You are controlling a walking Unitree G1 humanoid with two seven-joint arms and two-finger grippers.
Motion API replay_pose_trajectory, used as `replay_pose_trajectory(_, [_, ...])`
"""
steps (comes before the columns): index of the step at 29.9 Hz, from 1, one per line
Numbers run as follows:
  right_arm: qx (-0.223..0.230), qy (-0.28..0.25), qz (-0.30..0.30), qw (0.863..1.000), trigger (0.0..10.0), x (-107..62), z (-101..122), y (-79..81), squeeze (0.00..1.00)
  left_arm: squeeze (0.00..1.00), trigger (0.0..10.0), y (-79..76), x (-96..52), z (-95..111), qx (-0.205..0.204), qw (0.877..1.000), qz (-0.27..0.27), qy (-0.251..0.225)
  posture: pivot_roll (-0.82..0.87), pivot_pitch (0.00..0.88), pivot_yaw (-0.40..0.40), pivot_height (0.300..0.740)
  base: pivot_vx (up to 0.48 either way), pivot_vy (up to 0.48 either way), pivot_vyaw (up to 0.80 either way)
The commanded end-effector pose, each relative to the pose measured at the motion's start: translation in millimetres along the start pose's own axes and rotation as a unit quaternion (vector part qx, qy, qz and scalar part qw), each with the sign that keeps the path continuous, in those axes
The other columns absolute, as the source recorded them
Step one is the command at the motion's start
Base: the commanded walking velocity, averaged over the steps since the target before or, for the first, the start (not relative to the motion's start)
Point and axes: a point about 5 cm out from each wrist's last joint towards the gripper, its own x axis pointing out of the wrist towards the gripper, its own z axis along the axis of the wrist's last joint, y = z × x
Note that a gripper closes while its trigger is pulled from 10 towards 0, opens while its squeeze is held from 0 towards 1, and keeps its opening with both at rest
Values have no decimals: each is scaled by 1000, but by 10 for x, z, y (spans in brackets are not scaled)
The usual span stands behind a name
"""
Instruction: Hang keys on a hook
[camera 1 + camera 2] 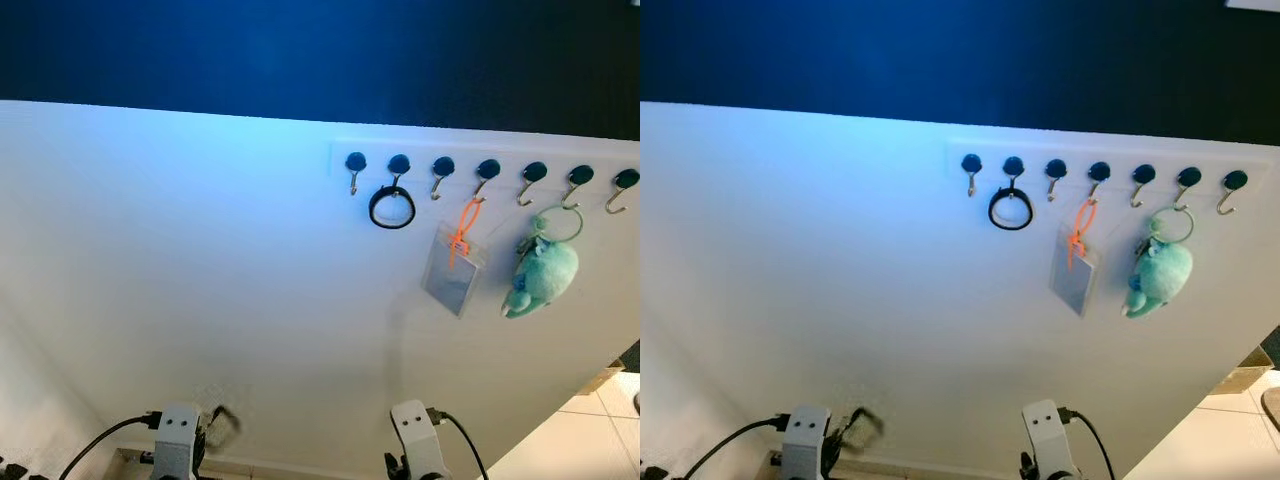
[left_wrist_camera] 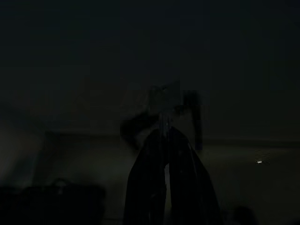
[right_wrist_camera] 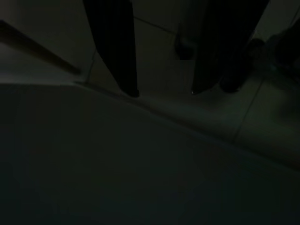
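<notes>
Keys [image 2: 164,101]: dim and blurred, pinched at the tips of the left tool [image 2: 165,136], narrow, low at the lower left of the head frame, well below the hooks [image 1: 488,168]. Right tool [image 3: 164,91]: wide, holding nothing, over tiled floor [image 3: 159,42]. Upper right of the frame, on the white wall [image 1: 200,250]: row of seven hooks, carrying a black ring [image 1: 391,207], a clear badge holder [image 1: 452,275] on an orange strap, and a teal plush toy [image 1: 545,275].

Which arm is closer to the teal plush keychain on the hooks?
Right. The right arm sits low, below and left of the teal plush keychain; the left arm is much farther left.
</notes>
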Motion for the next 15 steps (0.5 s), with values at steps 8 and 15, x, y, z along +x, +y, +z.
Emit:
replay_pose_trajectory(8, [7, 5, -26, 1000, 10000, -47, -92, -101, 0, 0, 10000, -9, -41, -57, -18, 1000, 0, 6, 46, 0, -20, 740, 0, 0, 0])
replay_pose_trajectory(15, [7, 4, -29, 1000, 10000, -46, -80, -121, 0, 0, 10000, -3, -58, -77, -18, 1000, 0, 8, 48, 8, -21, 740, 0, 0, 0])
